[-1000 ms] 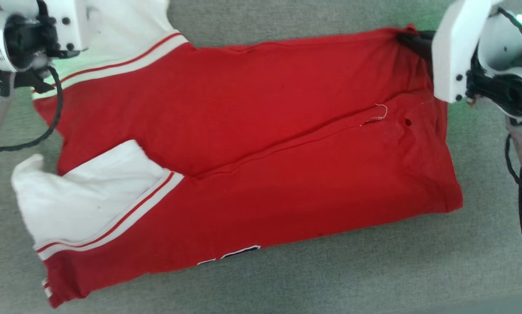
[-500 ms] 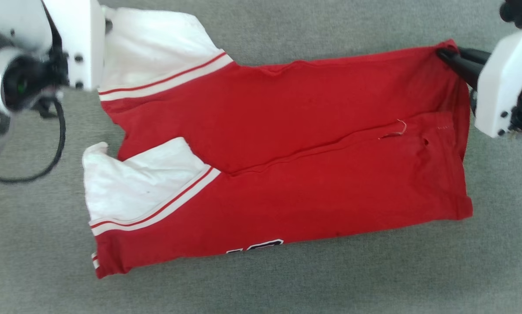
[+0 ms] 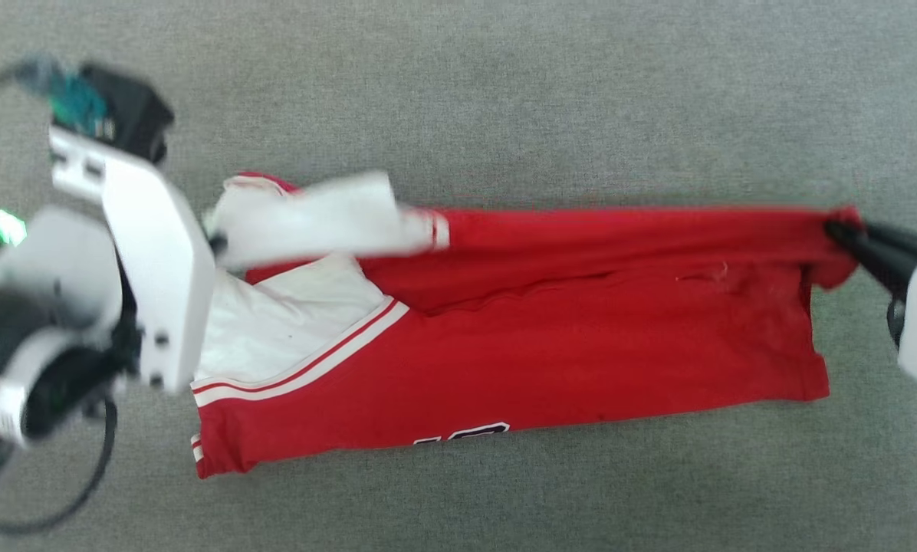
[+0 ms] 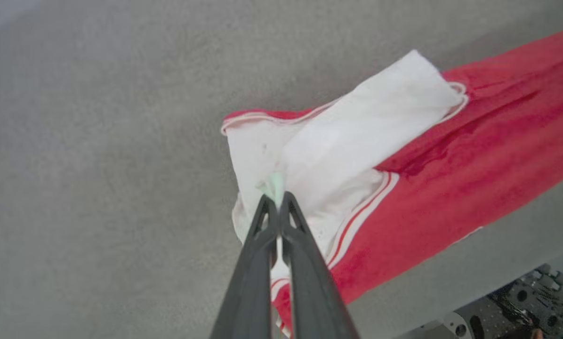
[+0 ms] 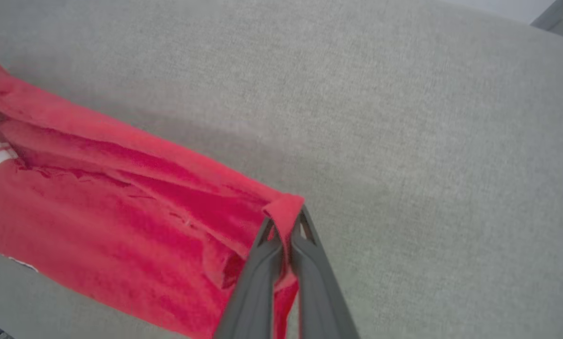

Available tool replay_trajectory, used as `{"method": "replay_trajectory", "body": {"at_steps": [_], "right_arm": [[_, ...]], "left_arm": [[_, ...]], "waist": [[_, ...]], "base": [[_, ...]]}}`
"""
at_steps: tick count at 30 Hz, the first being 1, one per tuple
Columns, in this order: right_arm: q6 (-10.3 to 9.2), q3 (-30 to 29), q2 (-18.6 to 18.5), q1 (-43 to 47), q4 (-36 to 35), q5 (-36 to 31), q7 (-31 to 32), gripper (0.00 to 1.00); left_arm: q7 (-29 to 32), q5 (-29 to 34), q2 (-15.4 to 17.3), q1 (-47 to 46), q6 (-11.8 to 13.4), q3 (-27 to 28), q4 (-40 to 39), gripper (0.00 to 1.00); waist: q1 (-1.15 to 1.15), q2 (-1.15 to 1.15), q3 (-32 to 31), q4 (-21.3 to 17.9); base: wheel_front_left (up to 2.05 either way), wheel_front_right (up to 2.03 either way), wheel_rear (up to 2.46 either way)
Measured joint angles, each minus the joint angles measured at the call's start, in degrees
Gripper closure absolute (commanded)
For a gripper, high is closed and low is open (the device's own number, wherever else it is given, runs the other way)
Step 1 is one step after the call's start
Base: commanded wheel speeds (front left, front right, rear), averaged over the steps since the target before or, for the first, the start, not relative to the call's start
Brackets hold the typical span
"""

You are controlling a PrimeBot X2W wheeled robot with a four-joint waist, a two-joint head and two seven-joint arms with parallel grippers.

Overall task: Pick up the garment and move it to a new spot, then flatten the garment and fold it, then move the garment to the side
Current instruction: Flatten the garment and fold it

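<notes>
- Red garment (image 3: 566, 345) lies across mid-frame on the grey tabletop (image 3: 504, 92), far half lifted.
- Left gripper (image 4: 276, 201): fingers closed on the white sleeve (image 3: 313, 222), at frame left. Right gripper (image 5: 286, 226): fingers pinching the red hem corner (image 5: 284, 207), at frame right.
- Best approach, as I judge it: keep the edge taut between both grips, carry it level toward the lower frame, and match hems before releasing.
- Against half a second ago, the far half is raised and folding over; the near half lies much as before.
</notes>
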Motion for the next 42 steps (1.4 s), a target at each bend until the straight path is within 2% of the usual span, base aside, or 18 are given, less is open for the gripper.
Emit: {"method": "replay_trajectory", "body": {"at_steps": [3,6,10,11,13,14,15,16,17,18,27,33,37,38,42], "right_arm": [[0.0,-2.5,1.5,4.8,-1.0,-0.1,1.2,1.0],[0.0,-3.2,2.9,8.5,-0.4,-1.1,2.0,1.0],[0.0,-0.7,4.6,10.1,2.3,-1.3,1.2,1.0],[0.0,0.0,4.7,9.9,3.3,-1.7,0.4,0.95],[-0.01,1.0,5.5,9.2,5.3,-1.9,-1.1,0.56],[-0.01,1.8,5.7,8.7,5.8,-2.1,-1.8,0.41],[-0.01,2.4,5.8,8.4,6.2,-2.2,-2.4,0.0],[0.0,2.7,5.9,8.2,6.6,-2.2,-2.9,0.0],[-0.01,3.0,6.0,8.0,6.8,-1.8,-3.2,0.0],[-0.01,3.2,6.1,8.0,6.8,-1.4,-3.5,0.0],[0.0,-2.4,6.1,10.7,5.1,-0.9,-2.4,0.0],[-0.01,-5.3,6.9,11.1,8.6,-0.4,-1.2,0.0],[-0.01,-4.0,7.5,9.8,13.1,0.9,-1.6,0.0],[-0.01,-2.7,7.8,8.5,15.5,1.8,-2.3,0.0],[-0.02,0.9,6.5,5.7,20.2,3.7,-3.4,0.0]], "left_arm": [[-1.3,-0.9,2.2,5.6,2.8,0.0,-3.8,1.0],[-3.2,-2.4,2.9,11.3,4.6,-0.3,-5.0,1.0],[-5.7,-4.4,2.0,17.1,4.6,-1.8,-2.1,1.0],[-6.2,-4.5,1.5,17.9,4.0,-2.3,-0.5,1.0],[-7.9,-4.9,-0.1,19.0,3.1,-2.6,3.4,1.0],[-8.8,-4.9,-0.9,19.1,2.6,-2.7,5.3,1.0],[-9.7,-4.9,-1.5,19.1,1.8,-2.7,6.8,0.67],[-11.1,-4.9,-2.0,19.1,1.3,-2.4,8.3,0.51],[-12.3,-4.9,-2.5,19.1,0.8,-2.0,9.6,0.28],[-13.5,-4.9,-2.9,19.2,0.0,-1.8,10.3,0.0],[-28.7,-3.8,-3.4,22.7,-4.5,3.4,10.2,0.0],[-41.2,0.2,-4.2,25.1,-6.5,6.0,10.7,0.0],[-49.3,2.4,-6.0,26.7,-7.5,7.1,12.7,0.0],[-53.2,3.2,-7.2,27.4,-8.0,7.8,13.9,0.0],[-60.8,4.0,-10.0,28.8,-8.8,9.0,16.6,0.0]], "waist": [[0.0,0.0,-0.2,-0.1],[0.0,0.0,-0.4,-0.1],[0.0,0.0,-0.5,-0.4],[0.0,0.0,-0.5,-0.4],[0.0,0.0,-0.7,-0.4],[0.0,0.0,-0.8,-0.4],[0.0,0.0,-1.0,-0.3],[0.0,0.0,-1.2,-0.3],[0.0,0.0,-1.4,-0.4],[0.0,0.0,-1.7,-0.4],[0.0,0.0,-3.5,-0.1],[0.0,0.0,-2.8,1.1],[0.0,0.0,-2.2,2.1],[0.0,0.0,-1.8,2.6],[0.0,0.0,-1.3,3.6]], "base": [[0.0,0.0,0.0],[0.0,0.0,0.0],[0.0,0.0,0.0],[0.0,0.0,0.0],[0.0,0.0,0.0],[0.0,0.0,0.0],[0.0,0.0,0.0],[0.0,0.0,0.0],[0.0,0.0,0.0],[0.0,0.0,0.0],[0.0,0.0,0.0],[0.0,0.0,0.0],[0.0,0.0,0.0],[0.0,0.0,0.0],[0.0,0.0,0.0]]}}
